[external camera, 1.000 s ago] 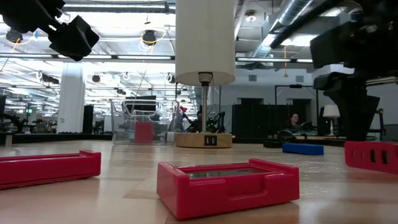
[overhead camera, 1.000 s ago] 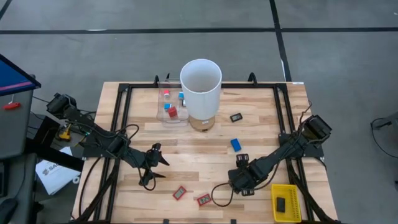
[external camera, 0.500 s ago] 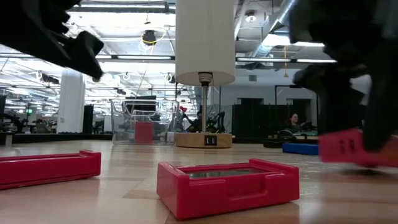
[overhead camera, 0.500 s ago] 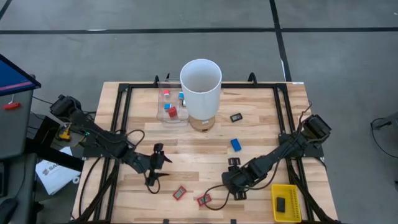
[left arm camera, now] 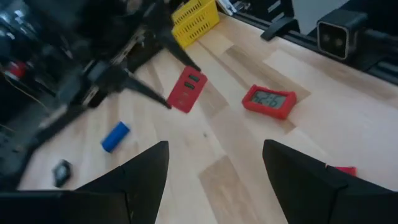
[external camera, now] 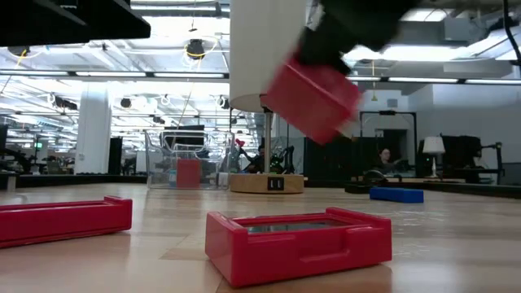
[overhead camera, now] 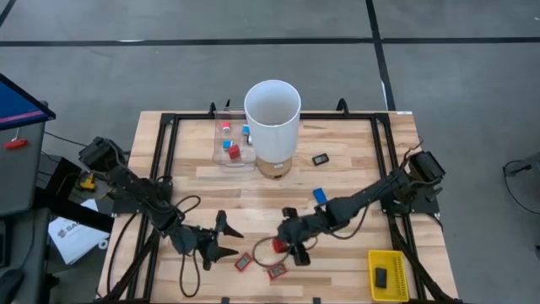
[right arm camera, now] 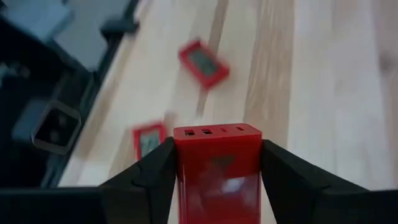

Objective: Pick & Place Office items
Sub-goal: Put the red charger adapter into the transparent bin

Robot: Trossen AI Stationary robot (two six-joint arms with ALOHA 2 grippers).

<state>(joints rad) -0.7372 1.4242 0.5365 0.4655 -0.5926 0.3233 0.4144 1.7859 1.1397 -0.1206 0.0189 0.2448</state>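
Observation:
My right gripper (overhead camera: 287,241) is over the near middle of the table, shut on a red flat office item (external camera: 313,98) that is up in the air. Two more red flat rectangles with dark centres (overhead camera: 243,262) (overhead camera: 276,270) lie flat on the wood just nearer the near edge than it. A blue piece (overhead camera: 320,196) and a black piece (overhead camera: 321,159) lie farther back. My left gripper (overhead camera: 234,242) is open, well above the table just left of the red rectangles, touching nothing. In the right wrist view my right gripper's fingers frame the held piece (left arm camera: 188,89). My right gripper pinches the red flat item between its two fingers, one finger (right arm camera: 152,168) on each long side. The slotted end (right arm camera: 217,132) sticks out past the fingertips. The fingers come slanting down from the table's right. The item is lifted clear of the table and tilted.
A tall white cylinder (overhead camera: 272,114) stands at the far middle, with a clear box (overhead camera: 232,145) holding red and blue pieces on its left. A yellow mesh basket (overhead camera: 388,274) with a black piece inside sits at the near right corner. Black rails (overhead camera: 160,160) border the table.
My right gripper has moved toward the table's left and risen. It has carried the red item, which stood on the table at the right a second ago, up clear of the wood and tilted it. My left gripper has moved toward the near edge and right, closer to the red rectangles.

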